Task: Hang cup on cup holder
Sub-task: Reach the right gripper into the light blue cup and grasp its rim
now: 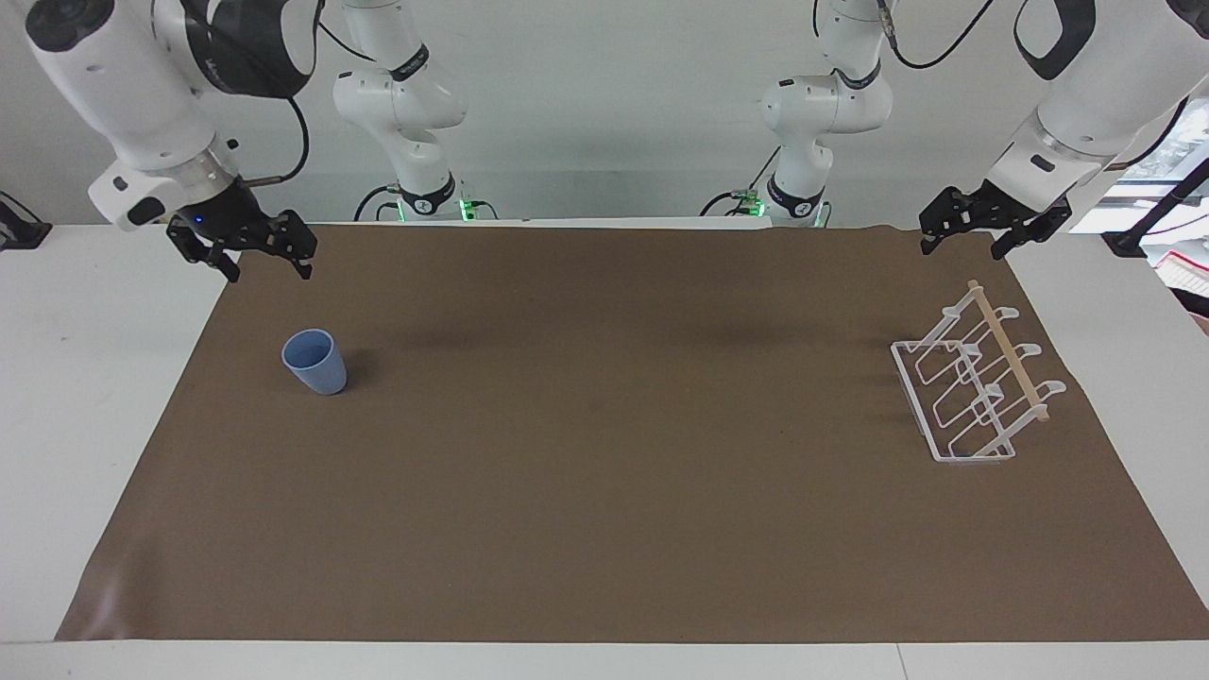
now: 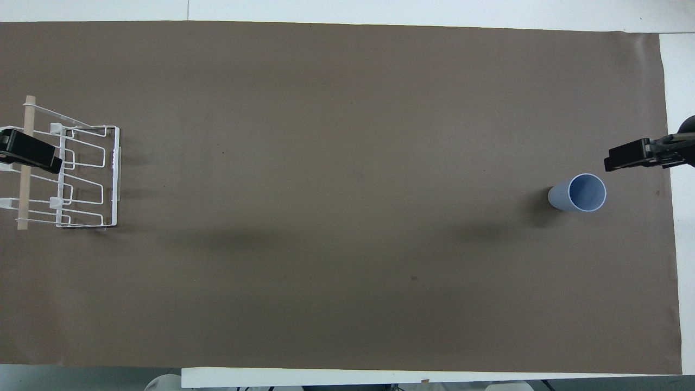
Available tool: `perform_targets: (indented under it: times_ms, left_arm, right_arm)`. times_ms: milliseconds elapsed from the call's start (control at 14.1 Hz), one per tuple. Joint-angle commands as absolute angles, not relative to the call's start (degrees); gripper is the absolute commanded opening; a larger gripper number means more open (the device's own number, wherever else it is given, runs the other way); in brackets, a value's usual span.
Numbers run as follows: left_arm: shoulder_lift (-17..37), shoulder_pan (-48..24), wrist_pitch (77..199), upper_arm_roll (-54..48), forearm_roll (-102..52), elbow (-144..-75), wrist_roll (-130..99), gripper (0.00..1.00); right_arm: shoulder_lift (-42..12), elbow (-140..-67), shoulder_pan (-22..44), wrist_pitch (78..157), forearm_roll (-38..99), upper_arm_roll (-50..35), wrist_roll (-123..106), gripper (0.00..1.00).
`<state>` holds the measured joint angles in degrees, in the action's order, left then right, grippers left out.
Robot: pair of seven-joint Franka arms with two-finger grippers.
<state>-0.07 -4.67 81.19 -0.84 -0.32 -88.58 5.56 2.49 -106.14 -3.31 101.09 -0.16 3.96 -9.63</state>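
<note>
Both claws spread wide, empty: right claw [image 1: 267, 263] raised beside cup [image 1: 315, 362]; left claw [image 1: 962, 244] waiting above cup holder [image 1: 973, 387].

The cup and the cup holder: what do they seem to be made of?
The small light-blue tumbler looks like matte plastic: even colour, no shine, thin rim. The white rack seems to be coated metal wire, judging by its thin bent loops; the pale rod across its top looks like bare wood.

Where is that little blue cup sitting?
The cup stands upright on the brown mat toward the right arm's end, with the open right gripper raised nearby.
</note>
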Motion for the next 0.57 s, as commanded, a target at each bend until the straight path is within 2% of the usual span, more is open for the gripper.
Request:
perform_targets:
  times_ms: [0, 142, 495]
  left_arm:
    - [-0.79, -4.39, 80.60, -0.79, -0.70, -89.21, 5.01, 1.00]
    - [-0.79, -4.39, 80.60, -0.79, -0.70, -89.21, 5.01, 1.00]
    - [-0.79, -4.39, 80.60, -0.79, -0.70, -89.21, 5.01, 1.00]
  right_arm:
    - [4.31, -115.21, -5.97, 110.01, -1.05, 3.78, -16.40, 1.00]
    - [2.82, -118.72, -8.86, 115.90, -1.05, 3.78, -21.60, 1.00]
    - [0.26, -124.36, -9.85, 123.65, -1.05, 3.78, -24.43, 1.00]
